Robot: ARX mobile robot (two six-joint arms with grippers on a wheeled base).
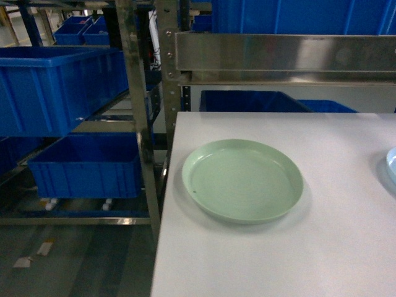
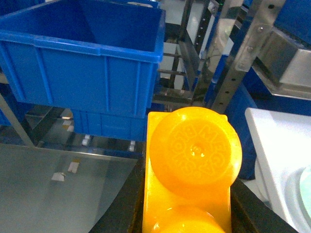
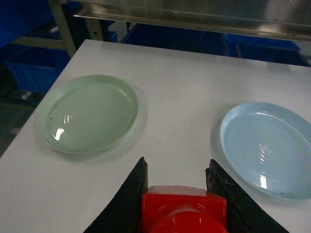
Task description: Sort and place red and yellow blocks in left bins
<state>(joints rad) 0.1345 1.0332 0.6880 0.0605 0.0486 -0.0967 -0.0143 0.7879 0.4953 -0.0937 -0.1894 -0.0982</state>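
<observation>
Gripping the orange-yellow two-stud block (image 2: pixel 189 170), the left gripper (image 2: pixel 187 204) has its dark fingers (image 2: pixel 121 204) pressed to the block's two sides; studs face the wrist camera. It hangs off the table, over the floor beside the white table's (image 2: pixel 277 145) left edge. Ahead and to the left sits a large blue bin (image 2: pixel 87 63) on a metal rack (image 2: pixel 238 68), with a lower blue bin (image 2: pixel 107 124) under it. Rack uprights stand farther ahead, beyond the gripper.

Right gripper (image 3: pixel 183 194) pinches the red block (image 3: pixel 184 208) between black fingers (image 3: pixel 133 194), one round stud showing. It hovers over the white table (image 3: pixel 180 87), near edge. Green plate (image 3: pixel 87 112) lies ahead-left, light blue plate (image 3: pixel 267 148) ahead-right, well apart; both bare.

Head view: neither gripper visible; green plate (image 1: pixel 242 179) near table's left edge, blue bins (image 1: pixel 59 86) on shelving to the left.
</observation>
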